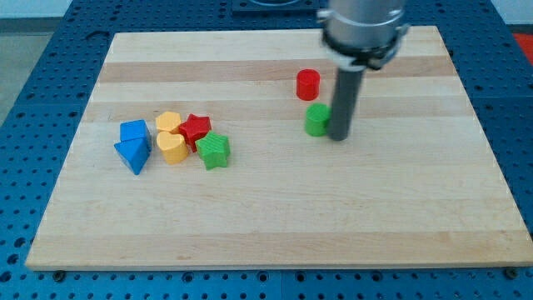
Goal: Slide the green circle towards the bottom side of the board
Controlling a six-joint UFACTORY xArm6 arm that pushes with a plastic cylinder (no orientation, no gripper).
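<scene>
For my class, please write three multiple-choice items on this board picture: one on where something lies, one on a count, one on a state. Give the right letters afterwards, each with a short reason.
1. Where is my tip relative to the green circle?
A. On its right in the view
B. On its left in the view
C. Far below it, at the board's bottom edge

2. How many red blocks are on the board?
A. One
B. Two
C. Three

3. How does the green star lie?
A. Alone in a corner
B. Stacked on the green circle
C. In a cluster at the view's left

Answers:
1 A: the rod stands close against the circle's right side.
2 B: a red cylinder above the green circle, and a red star in the cluster.
3 C: it sits beside the red star and the yellow heart.
</scene>
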